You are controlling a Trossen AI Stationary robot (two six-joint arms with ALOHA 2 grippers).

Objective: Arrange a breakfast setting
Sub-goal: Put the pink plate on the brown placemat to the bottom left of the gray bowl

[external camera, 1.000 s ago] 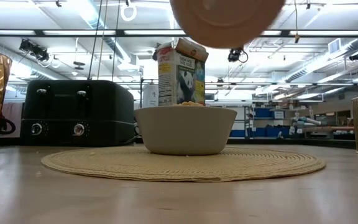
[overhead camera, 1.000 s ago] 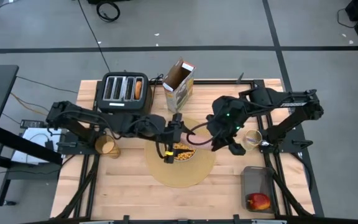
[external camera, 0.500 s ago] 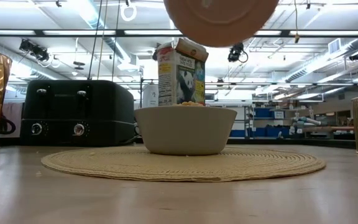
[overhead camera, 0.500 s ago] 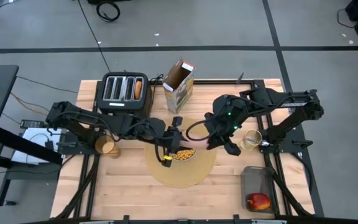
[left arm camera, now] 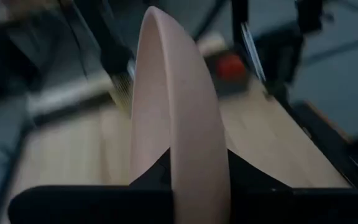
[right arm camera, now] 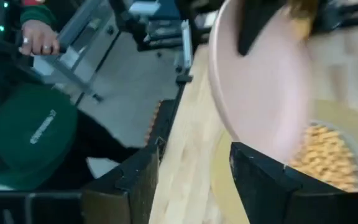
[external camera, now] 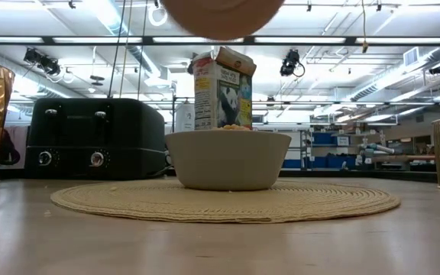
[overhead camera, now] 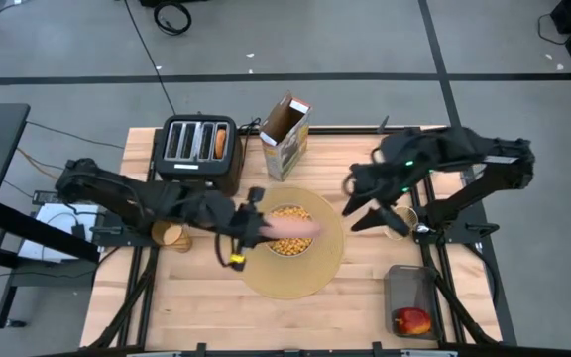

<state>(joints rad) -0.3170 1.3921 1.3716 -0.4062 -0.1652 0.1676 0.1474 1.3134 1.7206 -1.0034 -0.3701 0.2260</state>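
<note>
The pink plate (overhead camera: 293, 226) hangs in the air above the pale grey bowl (overhead camera: 287, 238) of cereal, which sits on the round tan placemat (overhead camera: 290, 278). My left gripper (overhead camera: 256, 226) is shut on the plate, reaching in from the left. My right gripper (overhead camera: 360, 210) stands open to the right of the plate with nothing between its fingers; its wrist view shows the plate (right arm camera: 260, 93) ahead of it. In the low view only the plate's lower part (external camera: 224, 15) shows, above the bowl (external camera: 228, 159). My left gripper pinches the plate's rim (left arm camera: 191, 158) between its two fingers (left arm camera: 247, 177), one on each face. The fingers come from the table's left, slanting a little down. The plate stands almost on edge, one face toward the table's near side, lifted clear above the bowl.
A black toaster (overhead camera: 198, 147) with bread (overhead camera: 221, 142) in a slot and an open cereal box (overhead camera: 287, 134) stand at the back. An amber cup (overhead camera: 171, 235) is at the left, a small basket (overhead camera: 401, 220) at the right, an apple (overhead camera: 412, 320) in a container near right. A person's hand (right arm camera: 39, 37) shows beyond the table.
My left gripper has shut on the plate's rim and carried the plate toward the table's left and a little up, over the bowl. My right gripper has let go of the plate, opened, and drawn back up and toward the table's right edge.
</note>
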